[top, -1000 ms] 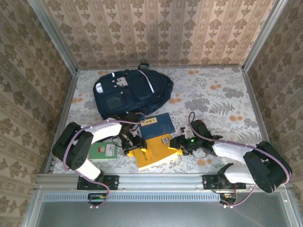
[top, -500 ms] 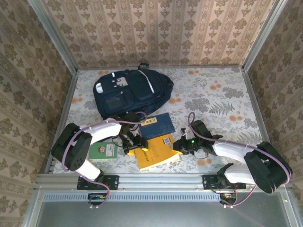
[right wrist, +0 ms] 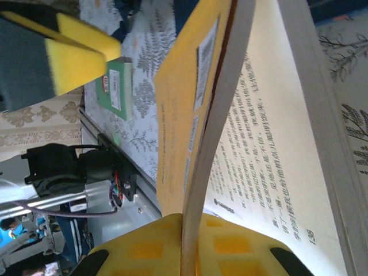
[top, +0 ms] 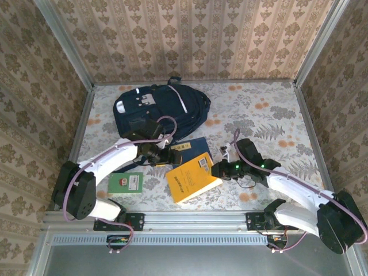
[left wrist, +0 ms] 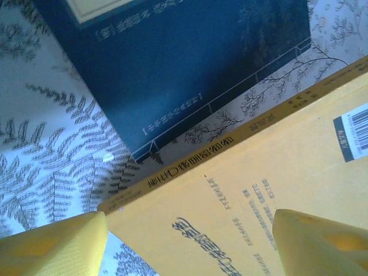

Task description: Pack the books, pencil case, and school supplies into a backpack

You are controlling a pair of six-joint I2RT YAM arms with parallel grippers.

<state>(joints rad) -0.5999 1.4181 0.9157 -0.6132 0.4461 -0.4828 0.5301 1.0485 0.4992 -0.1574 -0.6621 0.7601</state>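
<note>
Right now the right gripper (top: 220,170) is clamped on the right edge of the yellow book (top: 192,179), which lies at the near middle of the table (top: 270,121). In the right wrist view its pads (right wrist: 230,247) pinch the barcode-labelled cover, which stands parted from a printed page beside it.

The left gripper (top: 165,155) hangs just left of the navy book (top: 195,148), released and grasping nothing. In its wrist view its yellow fingers (left wrist: 52,247) stand wide apart, with a corner of the yellow book's spine between them lower down. Whether they touch that book cannot be told.

The navy book lies just beyond the yellow one, showing a cream label strip at its far left corner; the two sit edge to edge or slightly overlapped.

The green book (top: 126,183) lies flat at the near left, apart from the others.

The backpack (top: 161,112) rests at the far left of the table, its white-grey patch facing up, just beyond the left gripper.
</note>
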